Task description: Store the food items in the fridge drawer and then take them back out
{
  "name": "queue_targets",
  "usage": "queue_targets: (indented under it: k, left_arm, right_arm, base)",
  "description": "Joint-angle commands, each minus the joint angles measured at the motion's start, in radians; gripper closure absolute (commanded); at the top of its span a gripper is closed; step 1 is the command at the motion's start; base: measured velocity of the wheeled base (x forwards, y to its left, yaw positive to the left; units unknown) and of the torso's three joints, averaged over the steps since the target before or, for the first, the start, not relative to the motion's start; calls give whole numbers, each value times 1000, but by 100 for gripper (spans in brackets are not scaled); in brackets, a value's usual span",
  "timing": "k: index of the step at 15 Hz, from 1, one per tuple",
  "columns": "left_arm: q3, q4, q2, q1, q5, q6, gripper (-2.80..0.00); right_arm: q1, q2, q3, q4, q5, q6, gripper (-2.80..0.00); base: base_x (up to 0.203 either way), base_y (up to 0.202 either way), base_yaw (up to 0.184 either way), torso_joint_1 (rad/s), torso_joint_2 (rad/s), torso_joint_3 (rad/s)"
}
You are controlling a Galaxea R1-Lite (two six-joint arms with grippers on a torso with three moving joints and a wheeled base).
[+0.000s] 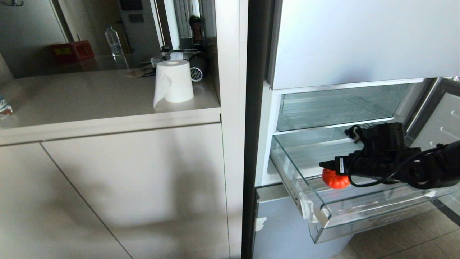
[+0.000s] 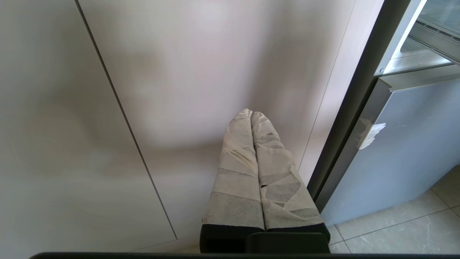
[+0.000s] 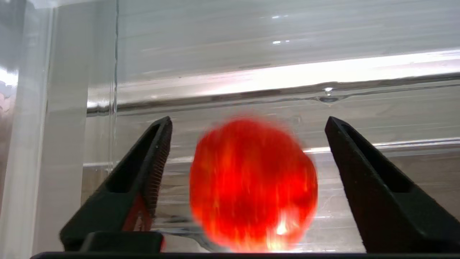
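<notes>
We are reaching our right gripper [image 3: 248,124] into the drawer [image 1: 325,219] at the frame's lower right, fingers spread wide, gripping nothing. The fruit [image 1: 335,179] is sitting between them inside the drawer. Our left gripper [image 2: 251,117] is hanging closed by the cabinet [image 2: 179,72].

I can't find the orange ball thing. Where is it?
The orange-red fruit is in the head view's lower right, inside the clear fridge drawer, between the fingers of the right tool, which are open and clear of it.
</notes>
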Motion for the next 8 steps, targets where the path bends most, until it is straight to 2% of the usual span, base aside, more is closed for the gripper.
queue_targets:
  k: [1, 5, 6, 8]
  left_arm:
    - [0, 0, 2, 0, 0, 0, 0]
    - [0, 0, 2, 0, 0, 0, 0]
    - [0, 0, 2, 0, 0, 0, 0]
    - [0, 0, 2, 0, 0, 0, 0]
  right_arm:
    - [1, -30, 9, -3, 1, 3, -280]
    - [-15, -318, 106, 0, -4, 12, -280]
    - [-29, -420, 145, 2, -10, 12, -3]
    - [-53, -628, 250, 5, -21, 12, 0]
  base:
    - [0, 0, 0, 0, 0, 0]
    - [0, 0, 0, 0, 0, 0]
    - [0, 0, 0, 0, 0, 0]
    - [0, 0, 0, 0, 0, 0]
